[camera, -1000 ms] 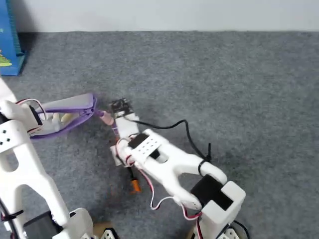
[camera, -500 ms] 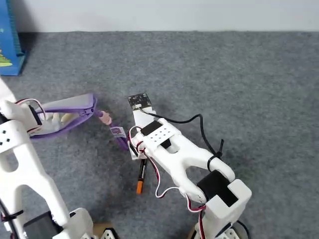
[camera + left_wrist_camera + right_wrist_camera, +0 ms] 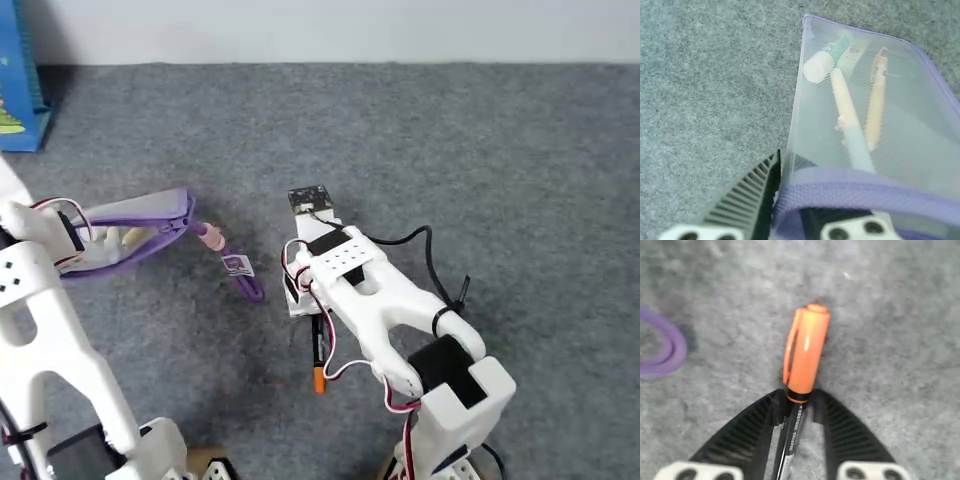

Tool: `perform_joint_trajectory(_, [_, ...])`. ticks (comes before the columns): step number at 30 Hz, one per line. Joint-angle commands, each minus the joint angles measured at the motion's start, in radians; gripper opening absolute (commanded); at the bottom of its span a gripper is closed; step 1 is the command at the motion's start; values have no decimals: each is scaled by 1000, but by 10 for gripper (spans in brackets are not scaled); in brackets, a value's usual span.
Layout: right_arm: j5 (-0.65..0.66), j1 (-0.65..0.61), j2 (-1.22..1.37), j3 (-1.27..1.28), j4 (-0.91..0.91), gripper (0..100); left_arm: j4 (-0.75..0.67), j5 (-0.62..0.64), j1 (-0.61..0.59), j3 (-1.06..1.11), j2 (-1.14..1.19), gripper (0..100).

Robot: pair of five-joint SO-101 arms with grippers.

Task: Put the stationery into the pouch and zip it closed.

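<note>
A see-through pouch point(image 3: 135, 232) with purple trim lies at the left, its mouth facing right. My left gripper point(image 3: 82, 240) is shut on its edge. In the left wrist view the pouch point(image 3: 880, 125) holds a pencil, a pen and a white-capped tube, with my left gripper point(image 3: 790, 195) pinching the purple rim. My right gripper point(image 3: 313, 318) stands mid-table, partly open around a black pen point(image 3: 318, 358) with an orange cap. The right wrist view has the orange cap point(image 3: 805, 350) sticking out beyond my right gripper point(image 3: 795, 401).
The pouch's pink zipper pull point(image 3: 211, 238) and purple wrist loop point(image 3: 246, 282) trail on the grey carpet between pouch and right arm; the loop point(image 3: 662, 347) also lies beside the pen. A blue box point(image 3: 18, 90) stands at the back left. Open carpet stretches to the right.
My right arm has swung to the right, away from the pouch mouth, pushing the orange-capped pen. The left arm and pouch have stayed put.
</note>
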Motion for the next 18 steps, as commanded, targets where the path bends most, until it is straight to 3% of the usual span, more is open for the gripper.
perform_joint_trajectory(1, [21, 33, -1, -40, 19, 203, -20, 9, -5, -30, -8, 12])
perform_joint_trajectory(18, [48, 25, 150, -212, -38, 148, -21, 8, -5, -28, -3, 12])
